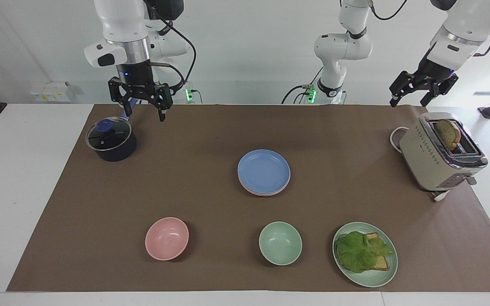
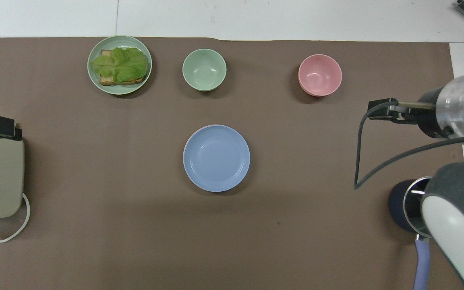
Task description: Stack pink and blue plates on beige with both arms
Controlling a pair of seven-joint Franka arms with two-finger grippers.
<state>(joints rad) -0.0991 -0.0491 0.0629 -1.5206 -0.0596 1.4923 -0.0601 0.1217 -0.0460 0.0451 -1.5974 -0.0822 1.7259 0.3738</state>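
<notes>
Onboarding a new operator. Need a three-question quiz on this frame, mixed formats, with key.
1. True or false: the blue plate lies on top of the stack at the middle of the mat.
2. Multiple choice: the right end effector is up in the air over
A. the pink bowl
B. the mat's edge beside the lidded pot
C. the toaster
3. Fill in: the green plate holds toast and ____.

Key
1. True; a pink rim shows just under it in the facing view.
2. B. It is open and holds nothing. The left end effector, also open, waits above the toaster's end of the table.
3. Lettuce.
</notes>
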